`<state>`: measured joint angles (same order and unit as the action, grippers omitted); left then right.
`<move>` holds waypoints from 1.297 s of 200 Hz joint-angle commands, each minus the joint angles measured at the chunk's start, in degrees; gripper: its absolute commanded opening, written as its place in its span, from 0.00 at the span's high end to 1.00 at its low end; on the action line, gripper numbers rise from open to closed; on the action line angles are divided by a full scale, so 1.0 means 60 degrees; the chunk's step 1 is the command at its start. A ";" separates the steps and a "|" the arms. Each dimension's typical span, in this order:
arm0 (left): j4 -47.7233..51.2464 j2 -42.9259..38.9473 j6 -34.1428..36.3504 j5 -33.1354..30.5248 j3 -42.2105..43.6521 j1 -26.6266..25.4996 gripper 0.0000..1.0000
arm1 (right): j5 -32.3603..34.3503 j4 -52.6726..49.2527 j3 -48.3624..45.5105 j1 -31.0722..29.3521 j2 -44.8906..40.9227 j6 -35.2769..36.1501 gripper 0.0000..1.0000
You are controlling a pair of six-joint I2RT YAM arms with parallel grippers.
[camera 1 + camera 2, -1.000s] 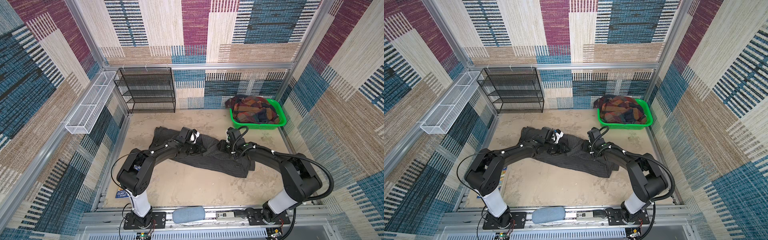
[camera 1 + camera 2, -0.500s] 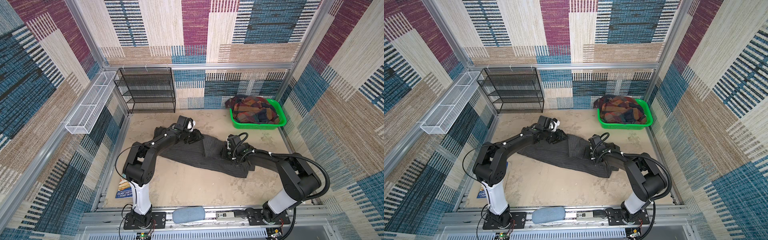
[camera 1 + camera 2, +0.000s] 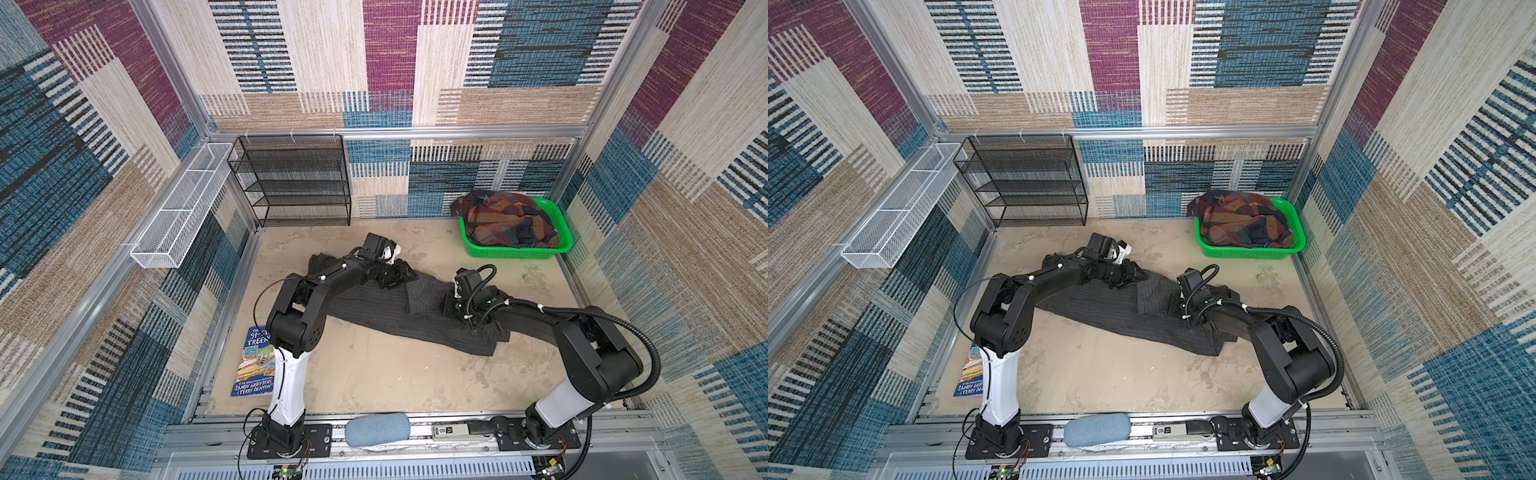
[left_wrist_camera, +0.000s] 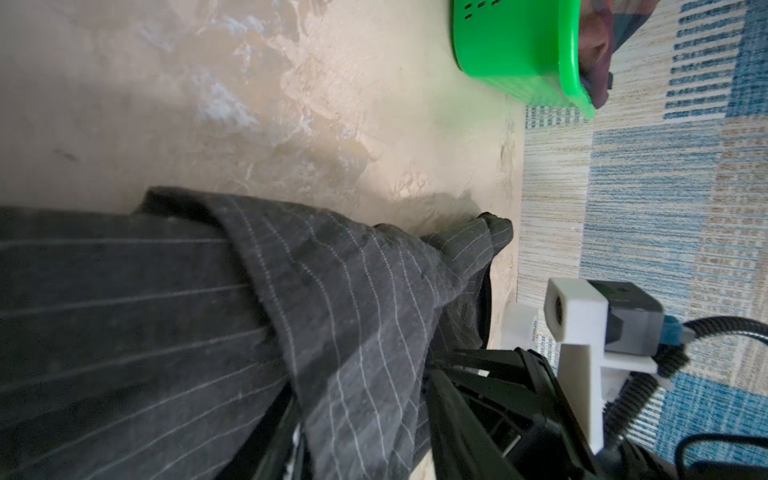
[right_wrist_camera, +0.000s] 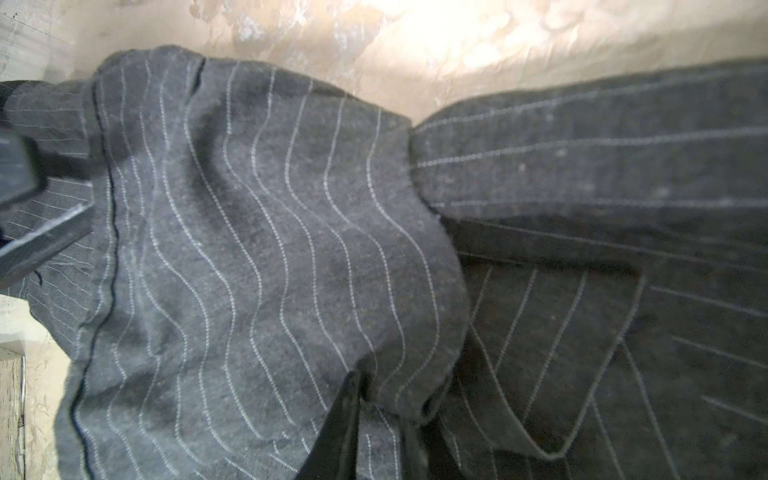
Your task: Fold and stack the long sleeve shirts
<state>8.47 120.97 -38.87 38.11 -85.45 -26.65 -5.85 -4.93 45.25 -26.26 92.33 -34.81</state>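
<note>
The dark pinstriped shirt [image 3: 386,309] [image 3: 1100,307] lies spread slantwise across the middle of the table, with a flap [image 3: 426,293] folded over near its centre. At the shirt's far edge, my left gripper [image 3: 404,276] [image 3: 1136,276] [image 4: 361,436] is open around a raised fold of this cloth [image 4: 353,332]. My right gripper [image 3: 446,306] [image 3: 1174,307] [image 5: 382,424] sits low on the shirt's right part, shut on a pinch of the cloth [image 5: 270,249]. The plaid shirt [image 3: 507,224] [image 3: 1241,224] is bunched in the green basket [image 3: 515,252] [image 3: 1246,251].
A black mesh rack [image 3: 295,178] stands against the back wall and a white wire basket [image 3: 183,208] hangs on the left wall. A book [image 3: 257,361] lies at the front left by the left arm's base. A blue-grey pad [image 3: 376,428] rests on the front rail.
My right gripper came down toward the front onto the shirt and shut on the cloth. My left gripper shifted a little right along the far edge, and a flap now lies folded over.
</note>
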 commanded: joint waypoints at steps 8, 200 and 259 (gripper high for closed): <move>-0.1443 0.0098 -0.0682 0.0669 -0.0014 -0.0037 0.60 | 0.0036 0.0148 0.0023 -0.0005 -0.0036 0.0054 0.79; -0.3901 -0.1602 0.0234 0.0907 0.0805 -0.0390 1.00 | 0.1277 -0.0826 -0.0168 0.0039 -0.2351 -0.0628 0.41; -0.4476 -0.3397 0.0259 0.0280 0.2428 -0.0392 1.00 | 0.1473 -0.1402 0.0050 0.0708 -0.2695 -0.0530 0.41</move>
<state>-16.60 105.51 -39.00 42.02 -74.39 -29.02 2.07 -11.94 44.05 -23.20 76.05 -38.48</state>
